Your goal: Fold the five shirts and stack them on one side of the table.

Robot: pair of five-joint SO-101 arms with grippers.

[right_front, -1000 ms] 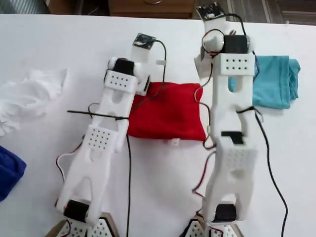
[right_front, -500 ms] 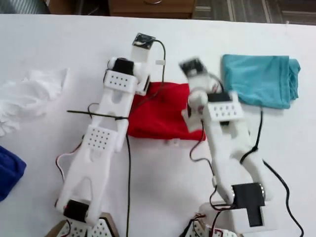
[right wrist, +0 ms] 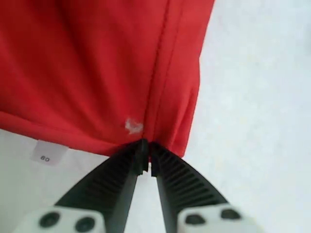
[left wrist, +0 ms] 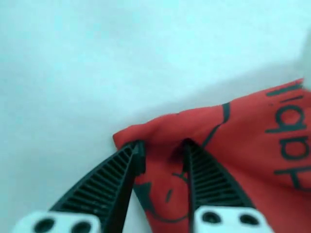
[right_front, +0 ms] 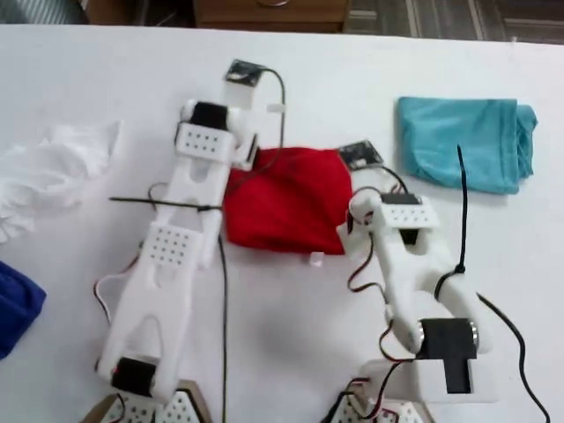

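The red shirt (right_front: 286,198) lies in the middle of the table (right_front: 282,344), folded down to a rough rectangle between the two arms. It looks light and limp: the cloth creases and sags where it is touched, so it will likely drape and slide instead of holding a shape, and a layer can slip out of a shallow pinch. The stitched edge and the corners look like the firmest places to take hold of, with all layers caught together. A small label (right wrist: 46,156) sticks out from the near edge.

The left gripper (left wrist: 163,145) sits at the far corner on the left arm's side. Its fingers are partly spread and straddle the cloth just inside that corner. The cloth between them looks flat, so I judge nothing is clamped yet.

The right gripper (right wrist: 146,153) is at the near edge, close to the corner on its own side. Its fingertips are closed together right at the hem. Whether a thin bit of hem is caught between them cannot be made out.

A folded teal shirt (right_front: 463,145) rests near the table's right side. A crumpled white shirt (right_front: 53,172) and a blue shirt (right_front: 16,304) lie well apart on the left.
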